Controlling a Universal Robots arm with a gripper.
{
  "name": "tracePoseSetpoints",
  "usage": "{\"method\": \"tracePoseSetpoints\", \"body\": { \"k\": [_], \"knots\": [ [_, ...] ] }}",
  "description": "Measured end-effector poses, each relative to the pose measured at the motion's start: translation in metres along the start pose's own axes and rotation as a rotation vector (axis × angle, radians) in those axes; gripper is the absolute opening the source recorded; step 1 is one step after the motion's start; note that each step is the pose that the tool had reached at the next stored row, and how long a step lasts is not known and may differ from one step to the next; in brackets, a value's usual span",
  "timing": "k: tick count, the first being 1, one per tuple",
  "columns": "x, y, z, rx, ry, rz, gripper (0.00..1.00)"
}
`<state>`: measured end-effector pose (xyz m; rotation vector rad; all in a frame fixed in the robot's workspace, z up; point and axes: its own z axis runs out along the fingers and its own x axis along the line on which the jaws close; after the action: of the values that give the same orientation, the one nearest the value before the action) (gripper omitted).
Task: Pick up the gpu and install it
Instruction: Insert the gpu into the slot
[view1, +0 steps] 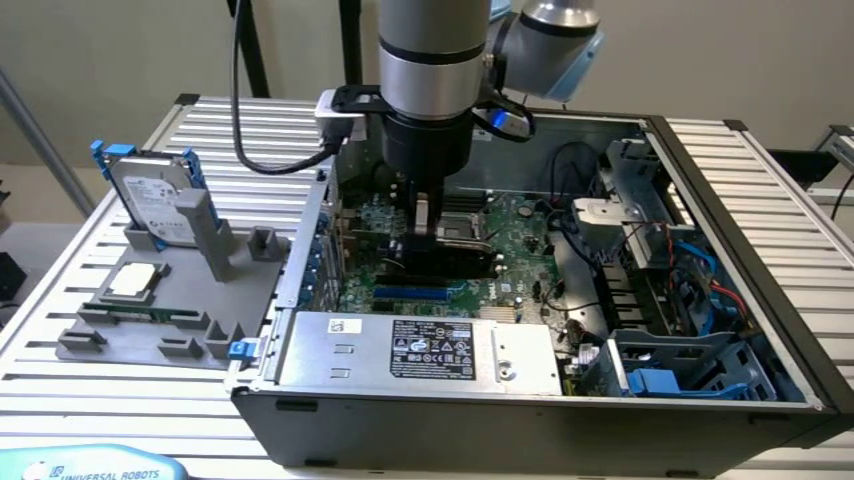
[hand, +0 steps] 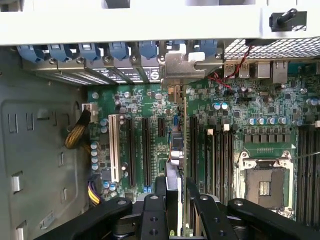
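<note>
Exterior view showed the gripper (view1: 424, 238) lowered into the open computer case (view1: 747, 200), near the middle of the green motherboard (view1: 514, 235). Its jaws were clenched on the gpu (view1: 434, 262), a dark card held on edge, its lower edge at or just above the board; whether it touched could not be told. At about nine o'clock from the case, a grey fixture (view1: 160, 330) on the slatted table (view1: 80, 395) carried the silver hard drive (view1: 150, 200) with blue rails, standing upright. At six o'clock inside the case lay the power supply (view1: 414, 350).

Wrist view looked down the thin edge of the gpu (hand: 183, 150), gripped between the black fingers (hand: 202, 210). Its silver bracket (hand: 187, 67) stood against the row of rear slot covers (hand: 100, 75). The card ran between the black expansion slots (hand: 145, 150) and the memory slots (hand: 220, 155); the empty CPU socket (hand: 265, 185) lay further aside.
</note>
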<state>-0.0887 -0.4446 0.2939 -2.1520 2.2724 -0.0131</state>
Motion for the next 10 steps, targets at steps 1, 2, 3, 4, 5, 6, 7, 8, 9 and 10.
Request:
{"method": "tracePoseSetpoints", "body": {
  "k": [1,2,3,4,5,6,7,8,9,10],
  "knots": [
    [0.000,0.0000,0.0018,-0.0002,-0.0020,-0.001,0.26],
    [0.000,0.0001,0.0037,-0.0002,-0.0040,-0.002,0.26],
    [0.000,0.0002,0.0055,-0.0003,-0.0057,-0.003,0.26],
    [0.000,0.0005,0.0072,-0.0003,-0.0069,-0.004,0.26],
    [0.000,0.0009,0.0090,-0.0003,-0.0078,-0.005,0.26],
    [0.000,0.0013,0.0109,-0.0005,-0.0085,-0.005,0.26],
    [0.000,0.0018,0.0127,-0.0005,-0.0091,-0.006,0.26],
    [0.000,0.0024,0.0145,-0.0005,-0.0097,-0.006,0.26],
    [0.000,0.0028,0.0163,-0.0006,-0.0100,-0.006,0.26],
    [0.000,0.0031,0.0182,-0.0005,-0.0105,-0.006,0.26]
  ]
}}
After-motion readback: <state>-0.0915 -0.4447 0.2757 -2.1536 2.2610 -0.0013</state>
